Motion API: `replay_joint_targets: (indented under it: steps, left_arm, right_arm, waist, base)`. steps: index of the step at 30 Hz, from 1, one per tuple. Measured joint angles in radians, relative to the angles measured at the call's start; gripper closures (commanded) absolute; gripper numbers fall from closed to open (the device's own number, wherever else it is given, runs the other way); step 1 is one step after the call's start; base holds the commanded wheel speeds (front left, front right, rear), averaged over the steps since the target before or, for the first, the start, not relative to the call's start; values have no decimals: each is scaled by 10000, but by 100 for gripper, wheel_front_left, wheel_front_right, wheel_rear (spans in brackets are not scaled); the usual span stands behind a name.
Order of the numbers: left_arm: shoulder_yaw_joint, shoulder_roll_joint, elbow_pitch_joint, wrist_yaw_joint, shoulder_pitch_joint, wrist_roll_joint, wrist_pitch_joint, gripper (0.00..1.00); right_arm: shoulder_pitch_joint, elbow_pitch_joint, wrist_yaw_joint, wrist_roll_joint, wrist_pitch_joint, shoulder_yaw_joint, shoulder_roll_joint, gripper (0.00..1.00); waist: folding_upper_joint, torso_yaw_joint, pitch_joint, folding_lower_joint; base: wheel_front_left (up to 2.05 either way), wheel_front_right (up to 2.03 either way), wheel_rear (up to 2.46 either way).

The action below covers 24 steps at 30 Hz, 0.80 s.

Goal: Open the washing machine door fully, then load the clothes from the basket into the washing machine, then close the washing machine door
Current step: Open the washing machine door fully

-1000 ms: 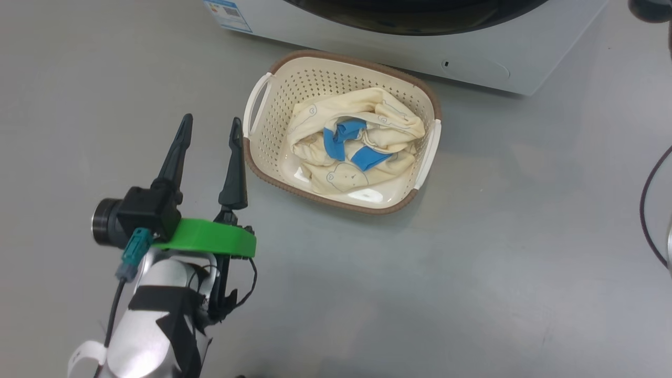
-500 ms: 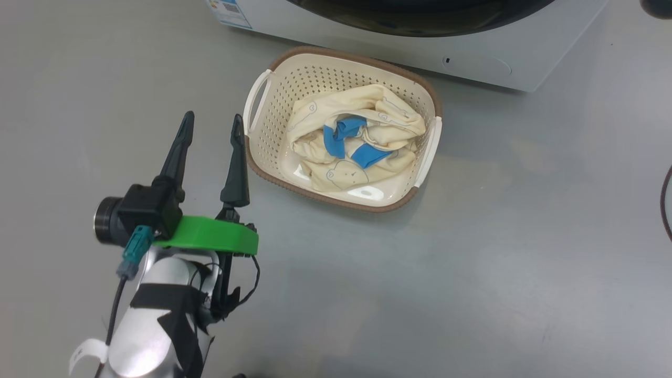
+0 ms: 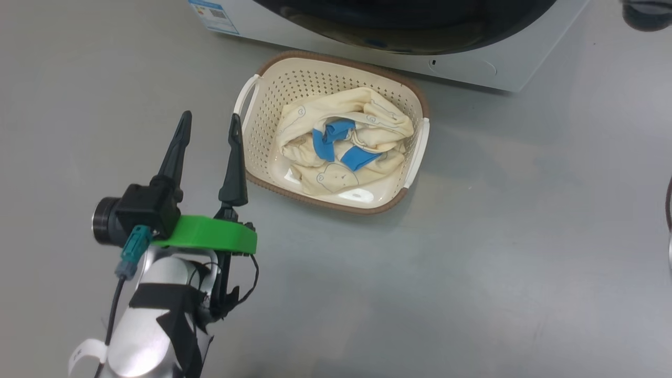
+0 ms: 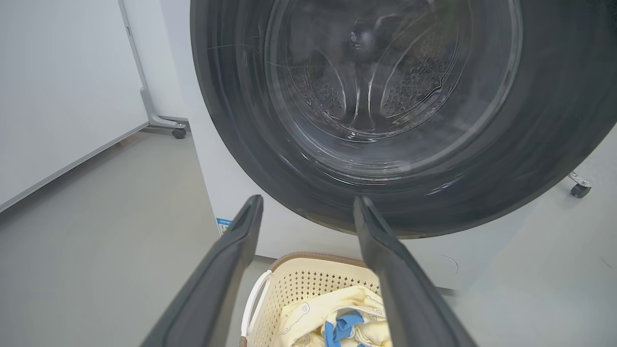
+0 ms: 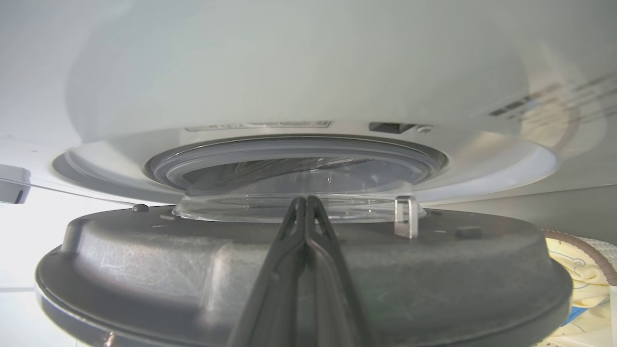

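The cream basket [image 3: 265,152] stands on the grey floor before the white washing machine [image 3: 472,58], with the clothes [image 3: 341,139], cream with blue bands, bunched inside. My left gripper [image 3: 209,119] is open and empty, just left of the basket. In the left wrist view the washing machine door [image 4: 482,159] with its black rim and glass bowl stands ahead, above the basket [image 4: 308,284]. In the right wrist view my right gripper [image 5: 303,200] is shut and lies across the grey inner face of the door [image 5: 168,260], which stands ajar from the machine's opening [image 5: 289,149].
A white wall panel on a wheeled foot [image 4: 164,123] stands left of the machine. A caster [image 4: 578,185] shows at its right. A black cable [image 3: 668,205] curves along the right edge of the head view. Open grey floor lies right of the basket.
The head camera has shifted, so basket and machine sit further left. The door's black rim reaches further out over the machine's front than before. My left gripper is unchanged.
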Motion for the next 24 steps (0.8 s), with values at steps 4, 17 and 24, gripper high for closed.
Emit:
replay_joint_targets:
  steps: [4,17,24]
  left_arm:
    - [42,0,2,25,2,0,0,0]
    - [79,0,90,25,28,0,0,0]
    - [98,0,153,25,46,13,0,0]
  right_arm:
    - [422,-499,0,38,313,228,121,100]
    - [1923,-2199,0,765,1469,1041,368,100]
    - [2766,-3421,0,1827,1906,1919,385,100]
  waist:
    - [0,-91,-46,0]
    - [0,-313,-308,0]
    - [0,-403,-473,0]
  base:
    - [0,0,0]
    - [0,0,0]
    - [0,0,0]
